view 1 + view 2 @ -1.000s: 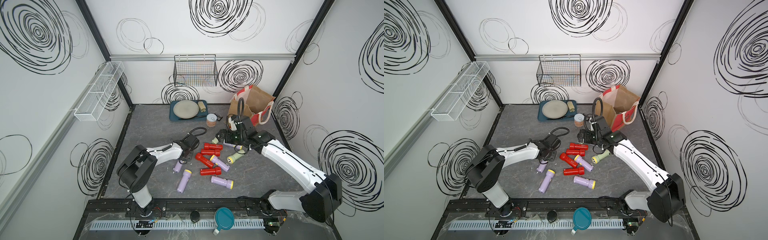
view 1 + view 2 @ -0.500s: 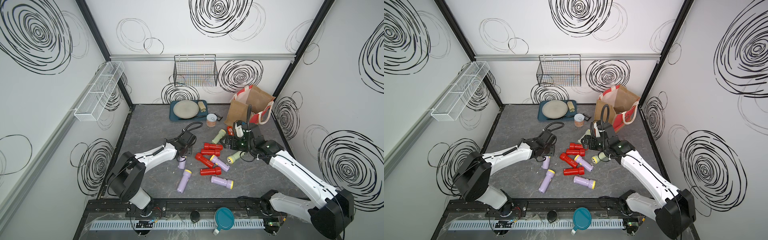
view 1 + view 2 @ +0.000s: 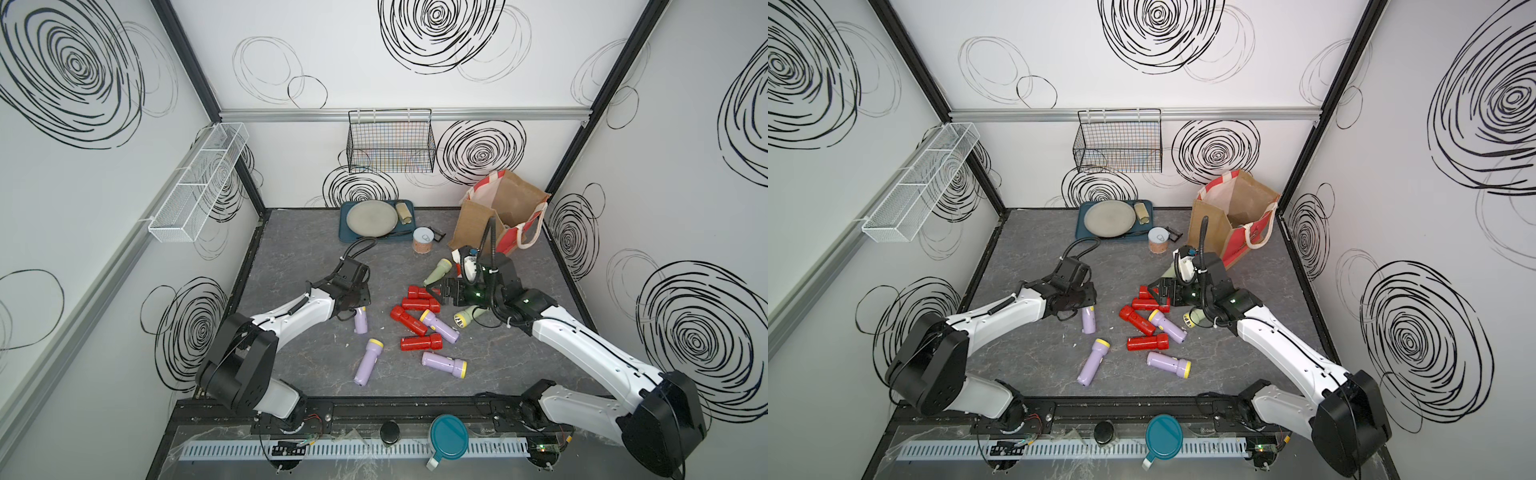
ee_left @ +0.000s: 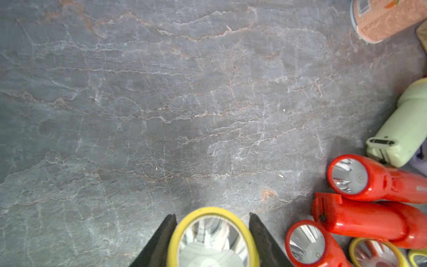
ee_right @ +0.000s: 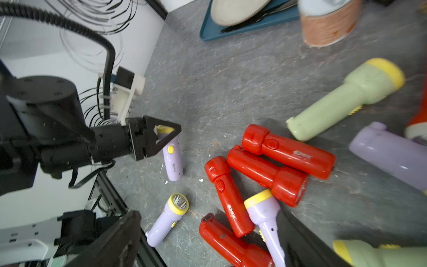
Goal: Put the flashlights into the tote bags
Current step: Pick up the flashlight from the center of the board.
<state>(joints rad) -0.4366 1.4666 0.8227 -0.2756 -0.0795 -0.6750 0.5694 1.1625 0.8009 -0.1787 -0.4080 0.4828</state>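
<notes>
Note that the left gripper [image 4: 211, 216] is clamped on the yellow head of a lilac flashlight [image 3: 360, 323] near the middle of the table [image 3: 299, 257]. The right gripper [image 3: 435, 294] stands wide open and empty over the red flashlights [image 3: 415, 304]. The tote bag [image 3: 473, 227] stands at the far right corner.

The left arm [image 3: 291, 318] reaches low and forward, the left gripper [image 3: 356, 308] angled down and clamped on the head of a lilac torch [image 3: 360, 325]. The right arm [image 3: 582, 347] stretches forward and inward — the right gripper [image 3: 435, 293] hangs low, jaws spread wide, holding nothing.
</notes>
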